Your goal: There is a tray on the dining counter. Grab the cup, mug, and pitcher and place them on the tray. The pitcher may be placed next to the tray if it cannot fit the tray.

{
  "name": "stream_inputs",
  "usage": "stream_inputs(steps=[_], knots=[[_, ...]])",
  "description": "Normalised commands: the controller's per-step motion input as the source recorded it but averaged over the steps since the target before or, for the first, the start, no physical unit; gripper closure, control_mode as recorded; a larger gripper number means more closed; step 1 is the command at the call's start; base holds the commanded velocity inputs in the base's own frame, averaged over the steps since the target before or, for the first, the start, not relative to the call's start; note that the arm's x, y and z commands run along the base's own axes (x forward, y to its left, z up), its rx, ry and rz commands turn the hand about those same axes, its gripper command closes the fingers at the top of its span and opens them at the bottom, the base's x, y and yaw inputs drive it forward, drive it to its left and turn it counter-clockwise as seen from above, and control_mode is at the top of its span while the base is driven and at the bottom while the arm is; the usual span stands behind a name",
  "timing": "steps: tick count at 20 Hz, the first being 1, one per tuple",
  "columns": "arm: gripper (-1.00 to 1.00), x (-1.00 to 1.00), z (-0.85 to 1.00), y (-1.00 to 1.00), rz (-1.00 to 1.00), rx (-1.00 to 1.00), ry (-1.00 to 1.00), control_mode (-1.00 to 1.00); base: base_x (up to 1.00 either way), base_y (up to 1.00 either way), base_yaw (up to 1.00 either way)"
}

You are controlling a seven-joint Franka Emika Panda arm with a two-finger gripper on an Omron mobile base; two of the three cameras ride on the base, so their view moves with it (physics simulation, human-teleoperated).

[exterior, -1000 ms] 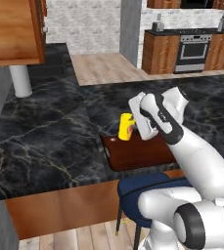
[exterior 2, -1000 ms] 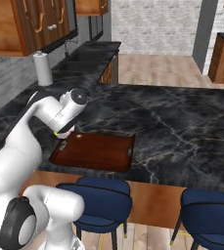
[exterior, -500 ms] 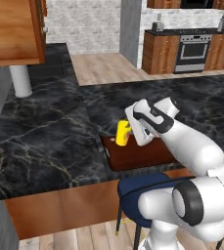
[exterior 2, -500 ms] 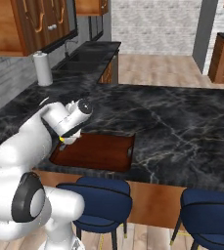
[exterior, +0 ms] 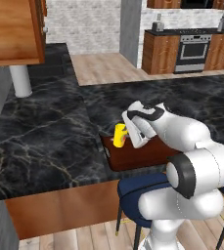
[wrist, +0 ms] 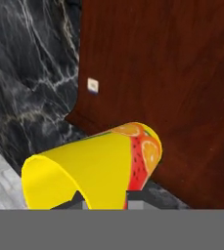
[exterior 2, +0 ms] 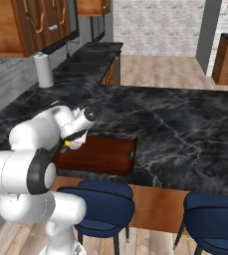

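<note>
Cup (exterior: 119, 135), a small yellow cylinder with a red fruit print near its base, sits between the narrowed tips of the end effector (exterior: 124, 138), which is clamped on it. In the hand view the yellow cylindrical cup (wrist: 96, 168) lies directly ahead of the end effector, touching it, its long axis running away from the tips toward the printed base and its open mouth nearest the camera.

To the left of the end effector in the left base view spreads the black marble surface (exterior: 45, 132) with pale veins. Just below and beyond the end effector lies the flat dark reddish-brown tray (exterior: 133, 155) with its raised rim; the cup hangs over that tray's left end, near the rim, apparently not yet resting on it. In the right base view the tray (exterior 2: 105, 154) stretches to the right of the end effector (exterior 2: 68, 144).

The coming move seems to turn on one thing: the tray floor lies beneath and ahead of the cup's base, so a short descent should seat it before the grip is released.
</note>
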Motion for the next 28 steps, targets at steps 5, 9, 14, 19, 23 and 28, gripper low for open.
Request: stream_inputs(steps=[5, 9, 14, 19, 23, 28], knots=[[1.0, 0.33, -0.3, 0.0, 0.0, 0.0, 0.0, -1.0, 0.0, 0.0, 0.0], [1.0, 0.29, -0.27, 0.0, 0.0, 0.0, 0.0, -1.0, 0.0, 0.0, 0.0], [1.0, 0.35, -0.2, 0.0, 0.0, 0.0, 0.0, -1.0, 0.0, 0.0, 0.0], [1.0, 0.31, -0.28, 0.0, 0.0, 0.0, 0.0, -1.0, 0.0, 0.0, 0.0], [1.0, 0.22, -0.27, 0.02, 0.0, -0.02, 0.0, -1.0, 0.0, 0.0, 0.0], [1.0, 0.22, -0.18, 0.11, 0.0, -0.03, 0.0, -1.0, 0.0, 0.0, 0.0]])
